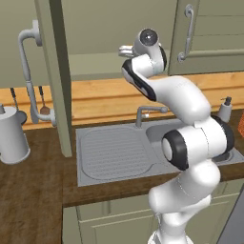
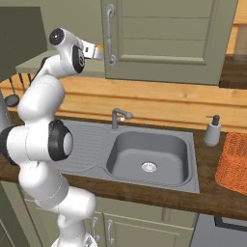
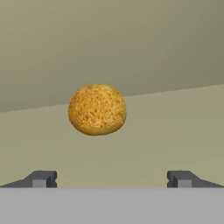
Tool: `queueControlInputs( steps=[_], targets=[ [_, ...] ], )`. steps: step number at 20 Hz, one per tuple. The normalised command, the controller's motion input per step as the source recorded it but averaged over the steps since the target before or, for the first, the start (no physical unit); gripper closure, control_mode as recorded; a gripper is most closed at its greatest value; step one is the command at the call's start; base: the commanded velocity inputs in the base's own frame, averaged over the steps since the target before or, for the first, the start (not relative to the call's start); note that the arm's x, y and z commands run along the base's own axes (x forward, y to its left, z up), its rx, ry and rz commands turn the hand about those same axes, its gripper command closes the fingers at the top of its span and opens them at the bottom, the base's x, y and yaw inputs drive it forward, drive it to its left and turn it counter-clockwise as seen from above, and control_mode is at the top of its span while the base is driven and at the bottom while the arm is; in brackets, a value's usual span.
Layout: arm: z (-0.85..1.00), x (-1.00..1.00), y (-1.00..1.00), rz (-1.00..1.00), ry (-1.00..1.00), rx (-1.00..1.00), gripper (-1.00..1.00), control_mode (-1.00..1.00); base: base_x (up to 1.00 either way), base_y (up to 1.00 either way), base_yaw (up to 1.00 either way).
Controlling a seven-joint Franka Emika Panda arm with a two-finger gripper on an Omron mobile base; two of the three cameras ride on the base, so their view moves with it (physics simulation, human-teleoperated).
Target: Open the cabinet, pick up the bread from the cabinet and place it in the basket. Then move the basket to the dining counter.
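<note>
The cabinet stands open, its olive door (image 1: 55, 71) swung out edge-on at the left with the curved grey handle (image 1: 27, 71). On its pale shelf (image 3: 175, 131) lies the bread (image 3: 97, 109), a round golden-brown lump. My gripper (image 3: 112, 179) is open, a short way in front of the bread and centred slightly to its right, with nothing between the fingertips (image 3: 41, 178). The arm reaches up into the cabinet opening, hand (image 1: 126, 50) level with the shelf. The orange wicker basket (image 2: 234, 164) sits on the worktop at the far right. The dining counter is out of view.
A grey sink (image 2: 149, 154) with faucet (image 2: 118, 116) lies below the arm. A soap dispenser (image 2: 212, 131) stands between sink and basket. A grey paper-towel roll is on the worktop at left. The neighbouring cupboard door (image 2: 164, 38) is closed.
</note>
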Motion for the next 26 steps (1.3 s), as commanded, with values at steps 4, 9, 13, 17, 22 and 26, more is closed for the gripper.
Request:
queueControlInputs(
  steps=[4, 9, 13, 17, 22, 26],
  targets=[
    [0.0, 0.39, 0.0, 0.0, 0.0, 0.0, -1.0, -1.0, 0.0, 0.0, 0.0],
    [0.0, 0.4, 0.0, 0.0, 0.0, 0.0, -1.0, -1.0, 0.0, 0.0, 0.0],
    [0.0, 0.39, 0.0, 0.0, 0.0, 0.0, -1.0, -1.0, 0.0, 0.0, 0.0],
    [0.0, 0.39, 0.0, 0.0, 0.01, 0.0, -1.0, -1.0, 0.0, 0.0, 0.0],
    [0.0, 0.36, 0.0, 0.0, 0.03, 0.0, -1.0, -1.0, 0.0, 0.0, 0.0],
    [-0.05, 0.23, 0.0, 0.0, 0.03, 0.0, -1.0, -1.0, 0.0, 0.0, 0.0]
  ],
)
